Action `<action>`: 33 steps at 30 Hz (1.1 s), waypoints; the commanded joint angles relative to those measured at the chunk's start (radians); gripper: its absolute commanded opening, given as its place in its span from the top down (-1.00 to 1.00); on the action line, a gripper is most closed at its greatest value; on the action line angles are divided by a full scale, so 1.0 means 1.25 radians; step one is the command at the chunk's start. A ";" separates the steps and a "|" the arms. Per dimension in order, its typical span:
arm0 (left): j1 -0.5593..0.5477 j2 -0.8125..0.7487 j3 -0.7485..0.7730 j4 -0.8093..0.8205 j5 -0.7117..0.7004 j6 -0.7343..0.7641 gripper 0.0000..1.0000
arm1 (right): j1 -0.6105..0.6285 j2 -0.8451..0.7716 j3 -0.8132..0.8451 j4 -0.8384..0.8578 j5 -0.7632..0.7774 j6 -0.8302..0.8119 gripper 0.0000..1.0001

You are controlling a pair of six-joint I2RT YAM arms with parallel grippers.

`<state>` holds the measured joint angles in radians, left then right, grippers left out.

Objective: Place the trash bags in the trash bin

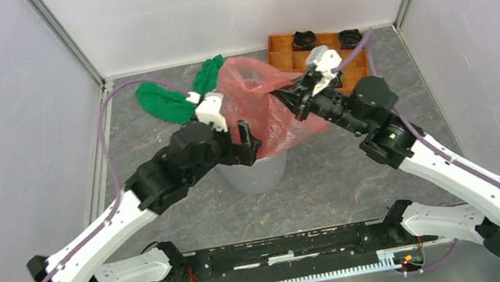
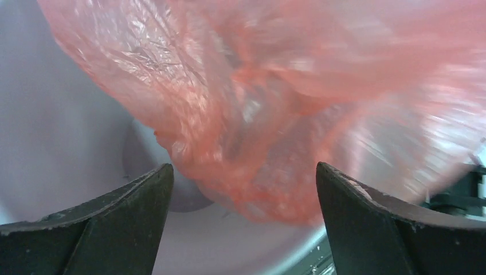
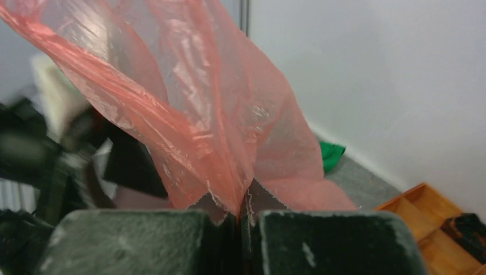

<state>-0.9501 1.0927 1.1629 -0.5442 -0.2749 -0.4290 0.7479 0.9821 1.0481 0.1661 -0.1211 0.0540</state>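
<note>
The red-orange translucent trash bag [image 1: 264, 103] hangs over the light grey trash bin [image 1: 257, 175], its lower part inside the bin's mouth. My right gripper [image 1: 291, 96] is shut on the bag's upper right edge and holds it up; in the right wrist view the film [image 3: 195, 114] rises from between the closed jaws. My left gripper [image 1: 247, 141] is open at the bin's left rim. In the left wrist view the bag [image 2: 269, 114] hangs between and beyond my spread fingers [image 2: 143, 195], above the bin's pale inside [image 2: 86, 143].
A green cloth [image 1: 169, 93] lies on the table behind the left arm. An orange-brown compartment tray [image 1: 285, 49] with black parts stands at the back right, just behind the right gripper. Walls close in both sides and the back.
</note>
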 commanded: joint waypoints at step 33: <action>0.048 -0.311 -0.071 0.038 0.061 -0.043 -0.99 | 0.081 0.177 0.151 -0.190 -0.083 0.001 0.87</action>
<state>-0.8932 0.8196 1.0615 -0.4648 -0.2768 -0.4702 0.8429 1.2018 1.2228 -0.1246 -0.2352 0.0471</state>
